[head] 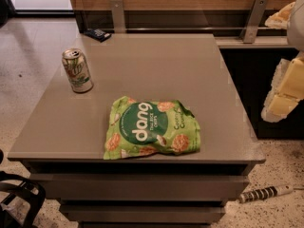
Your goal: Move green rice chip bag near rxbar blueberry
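Green rice chip bag (152,127) lies flat, lower centre, untouched. Gripper (284,93) hangs at the right edge of frame, off the table (156,65); it is open. Approach step: next, grasp the bag, then carry it upper left to rxbar blueberry (97,34).

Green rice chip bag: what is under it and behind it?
The green rice chip bag lies flat on the table; anything beneath is hidden. Behind it, far-left: the rxbar blueberry. The gripper hangs off the table's right side.
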### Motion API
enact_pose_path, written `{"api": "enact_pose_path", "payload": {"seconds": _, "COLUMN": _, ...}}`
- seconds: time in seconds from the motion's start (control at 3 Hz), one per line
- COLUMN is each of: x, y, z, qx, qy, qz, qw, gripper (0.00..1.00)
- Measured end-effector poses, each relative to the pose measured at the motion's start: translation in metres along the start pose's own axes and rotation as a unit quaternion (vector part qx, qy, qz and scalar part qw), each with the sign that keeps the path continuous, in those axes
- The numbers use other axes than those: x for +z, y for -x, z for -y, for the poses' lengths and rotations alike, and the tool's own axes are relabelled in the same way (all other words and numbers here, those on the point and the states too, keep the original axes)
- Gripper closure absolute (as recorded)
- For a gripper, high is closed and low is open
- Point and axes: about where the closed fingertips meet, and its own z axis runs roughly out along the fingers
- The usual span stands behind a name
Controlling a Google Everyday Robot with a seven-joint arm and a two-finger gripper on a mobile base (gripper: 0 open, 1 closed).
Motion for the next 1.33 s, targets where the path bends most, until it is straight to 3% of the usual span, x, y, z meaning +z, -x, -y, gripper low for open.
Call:
{"api": "enact_pose_path", "payload": {"seconds": 0.67, "x": 0.006, "y": 0.006, "z": -0.004, "qx": -0.009, "qy": 0.008, "qz": 0.008, "qw": 0.9999, "gripper": 0.0}}
{"api": "enact_pose_path", "payload": {"seconds": 1.33, "x": 0.055, "y": 0.04, "z": -0.031, "qx": -0.037, "qy": 0.043, "qz": 0.007, "qw": 0.9983, "gripper": 0.0}}
